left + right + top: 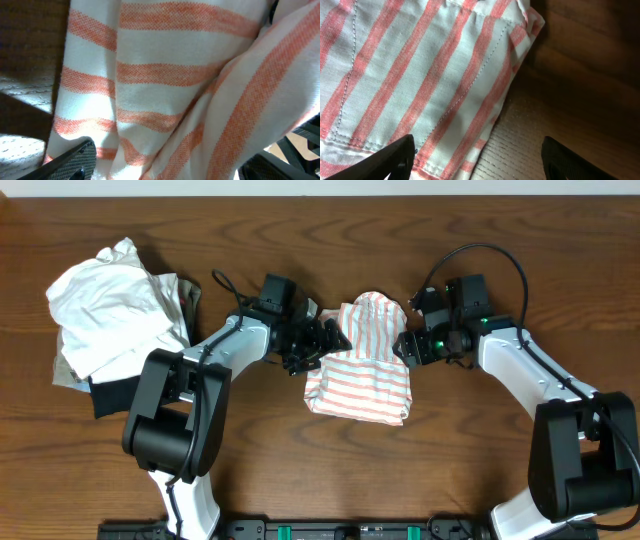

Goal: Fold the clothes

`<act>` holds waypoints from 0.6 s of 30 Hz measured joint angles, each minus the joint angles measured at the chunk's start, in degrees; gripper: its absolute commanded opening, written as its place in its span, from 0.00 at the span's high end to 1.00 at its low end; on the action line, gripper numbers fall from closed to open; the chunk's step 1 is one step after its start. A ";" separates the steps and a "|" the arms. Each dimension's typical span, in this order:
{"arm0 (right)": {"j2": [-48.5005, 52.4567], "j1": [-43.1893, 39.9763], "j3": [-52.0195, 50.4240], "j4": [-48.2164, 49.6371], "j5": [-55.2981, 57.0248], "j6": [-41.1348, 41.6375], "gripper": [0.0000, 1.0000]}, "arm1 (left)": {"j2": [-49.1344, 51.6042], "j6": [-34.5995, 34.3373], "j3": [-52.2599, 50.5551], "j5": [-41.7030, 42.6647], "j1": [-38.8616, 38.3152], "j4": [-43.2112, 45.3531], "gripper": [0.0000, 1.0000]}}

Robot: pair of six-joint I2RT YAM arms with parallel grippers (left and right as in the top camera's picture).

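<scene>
Striped shirt [165,75] fills my left wrist view, salmon bands draped right across my left claw [167,162]; its two fingers [75,160] stand wide apart with cloth hanging between them, nothing pinched. From overhead the shirt sits folded into a compact, fairly flat bundle at the middle of the desk [320,240], one of my claws at each side of its far half. My right claw [477,155] hovers low at the hemmed corner, spread open too, one finger over the stitched edge, the other over bare wood. My read: this is the grab for the next fold. To do it well I want each claw closing on a clean edge, the right on that seamed corner, the left on one outer layer rather than a wad of folds, then both lifting evenly so the stripes line up. Off on my left side lies a heap of plain white garment [110,310] with a dark piece [110,398] and a beige piece [185,295] beneath, well apart from the shirt; nothing blocks the fold, though my left arm works close to that heap
</scene>
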 measured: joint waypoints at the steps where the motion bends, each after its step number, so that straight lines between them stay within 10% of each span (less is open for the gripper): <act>1: 0.00 0.00 0.00 -0.07 0.00 0.31 0.21 | -0.07 0.44 0.00 0.00 0.00 -0.04 0.10; 18: 0.00 0.00 0.00 -0.37 0.00 0.96 0.20 | -3.89 8.52 -0.66 -14.86 0.50 -3.52 0.02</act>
